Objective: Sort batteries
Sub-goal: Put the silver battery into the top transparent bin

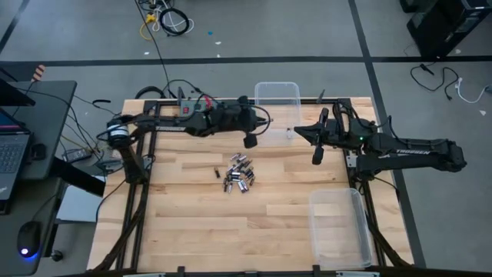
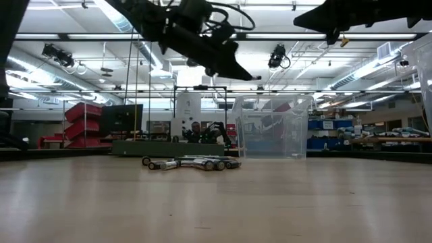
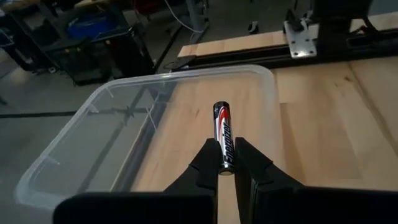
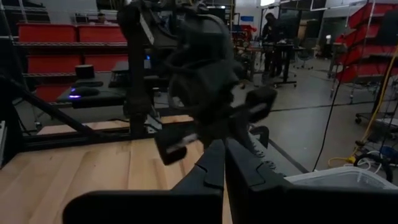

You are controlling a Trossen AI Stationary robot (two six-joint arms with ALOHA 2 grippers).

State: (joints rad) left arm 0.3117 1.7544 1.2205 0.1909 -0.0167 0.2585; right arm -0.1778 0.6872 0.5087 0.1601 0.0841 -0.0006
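Left gripper (image 1: 250, 141) hangs above the table (image 1: 192, 223), at the left rim of the clear bin at the far edge (image 1: 277, 104); seen from its wrist camera, the left gripper (image 3: 227, 163) is clamped on a single battery (image 3: 222, 135), black with a silver end and red-and-white lettering, which sticks out forward from between the fingers (image 3: 205, 163) and points over the bin's rim (image 3: 124, 99). In the low view the same arm slants down from above, gripper tip (image 2: 244, 75) well clear of the tabletop and above the clear bin (image 2: 271, 128). Right gripper (image 1: 317, 158) hovers over the table to the right of the pile, its fingers pressed together on nothing; its wrist camera shows the two dark fingers (image 4: 214, 165) touching each other, with the left arm's bulk beyond them. The rest of the batteries (image 1: 237, 175) lie in a loose cluster near the middle of the table, silvery and dark cells lying on their sides, some touching, one stray toward the left; at table height they show as a low row (image 2: 192, 163). A second clear bin (image 1: 340, 227) sits at the table's near right corner, well apart from the pile.
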